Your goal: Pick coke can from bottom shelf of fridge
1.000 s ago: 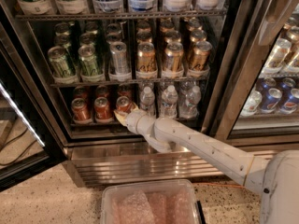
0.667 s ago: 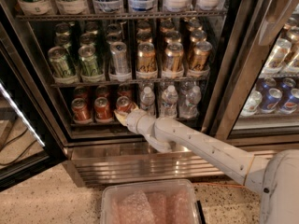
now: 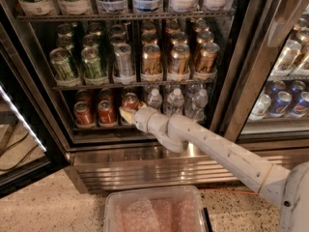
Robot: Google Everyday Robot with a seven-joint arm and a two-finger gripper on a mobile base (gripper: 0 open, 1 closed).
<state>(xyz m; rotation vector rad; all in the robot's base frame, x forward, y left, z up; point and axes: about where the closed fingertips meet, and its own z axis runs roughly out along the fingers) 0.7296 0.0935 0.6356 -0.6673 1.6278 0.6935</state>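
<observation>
**A:** Which one is it after?

**B:** The coke can (image 3: 129, 100) at the right end of the red row on the bottom shelf (image 3: 96, 127) of the fridge (image 3: 159, 166). It is held upright, lifted off the shelf near the front. The pincer (image 3: 126, 114) is right at its lower front and covers part of it.

**A:** Has it got hold?

**B:** Yes. The pincer is clamped on the can.

**A:** So what could go wrong?

**B:** If the hold is shallow or low, I'd expect the can to tip or slip out as it is drawn forward. The next red can (image 3: 106, 112) stands just beside it on the left, and a water bottle (image 3: 154, 98) just beside it on the right. A sideways drift could knock either one over.

**A:** And upward?

**B:** The rack above (image 3: 135, 84) sits close over the can tops, so lifting too much before pulling out could catch it. The arm (image 3: 217, 151) also passes near the shelf's front edge and might snag there.
</observation>
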